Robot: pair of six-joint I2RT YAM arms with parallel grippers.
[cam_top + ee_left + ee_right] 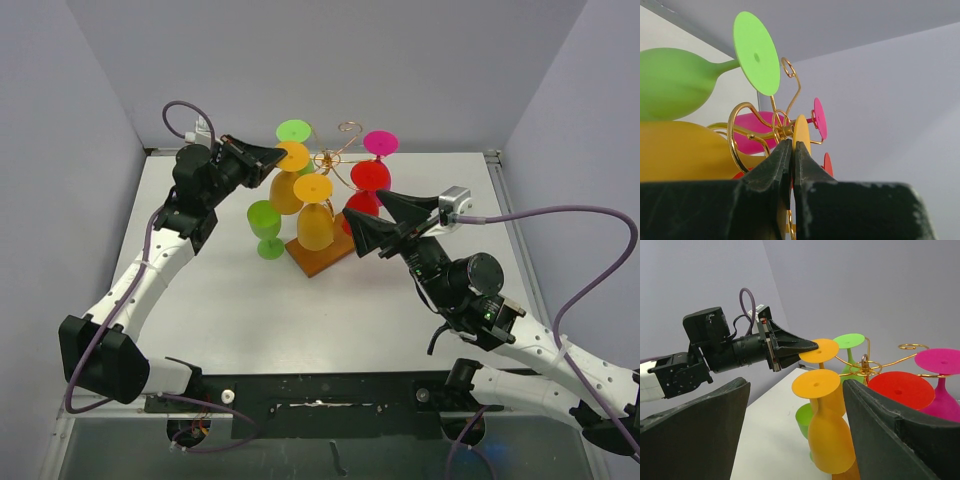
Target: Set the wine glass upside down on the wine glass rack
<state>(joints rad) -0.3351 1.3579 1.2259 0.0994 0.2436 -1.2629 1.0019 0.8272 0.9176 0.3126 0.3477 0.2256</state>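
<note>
Right now your left gripper (pixel 283 155) is pinched shut, its tip at the rim of the foot of the orange wine glass (pixel 287 190). That glass hangs bowl-down on the wine glass rack (pixel 335 157), on its left side. Your right gripper (pixel 362 202) stands wide and holds nothing, just right of the rack, near a second orange glass (pixel 315 228) and a red glass (pixel 370 177), both hanging. A lime glass (pixel 294 131) and a pink glass (pixel 380 143) hang on the far arms. Another green glass (pixel 265 222) stands upright on the counter (pixel 240 300), just beside the rack's wooden base (pixel 322 262).
</note>
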